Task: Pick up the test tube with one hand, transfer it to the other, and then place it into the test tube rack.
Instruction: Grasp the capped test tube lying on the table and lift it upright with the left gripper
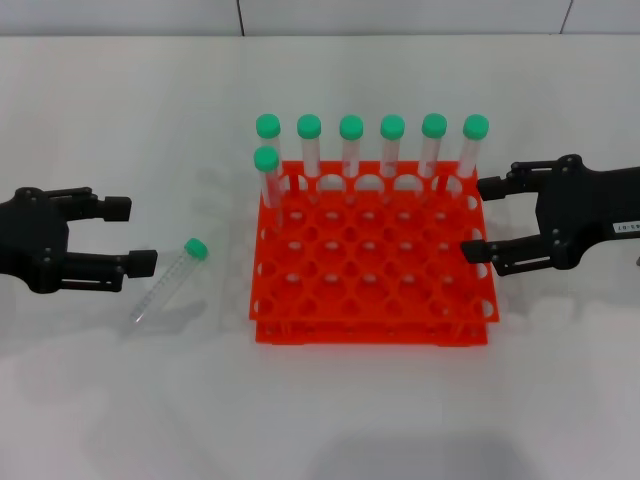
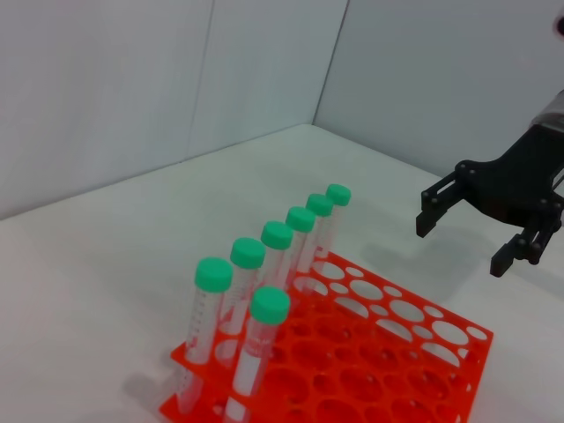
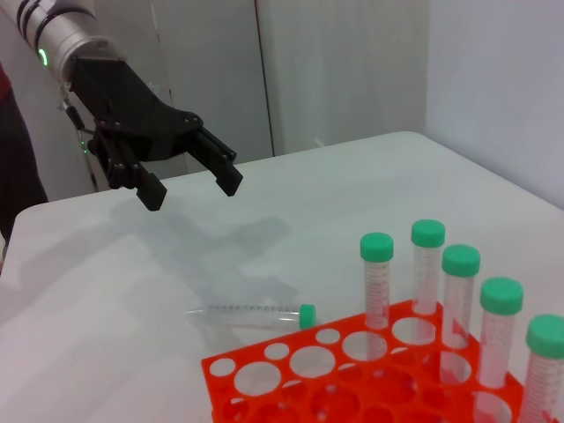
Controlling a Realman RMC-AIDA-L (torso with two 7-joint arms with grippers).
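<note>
Head view, both grippers' fingers released, left gripper (image 1: 143, 236) near test tube (image 1: 168, 281), unseen by left wrist.

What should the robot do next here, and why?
Probably lower the left hand over the loose tube and close on it. The tube lies flat on the table beside the rack, both hands are open and empty, and the left one is nearer. The right hand waits by the rack.

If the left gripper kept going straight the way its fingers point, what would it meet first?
Probably the red test tube rack; the open left gripper hangs above the loose tube, so it might pass over.
</note>
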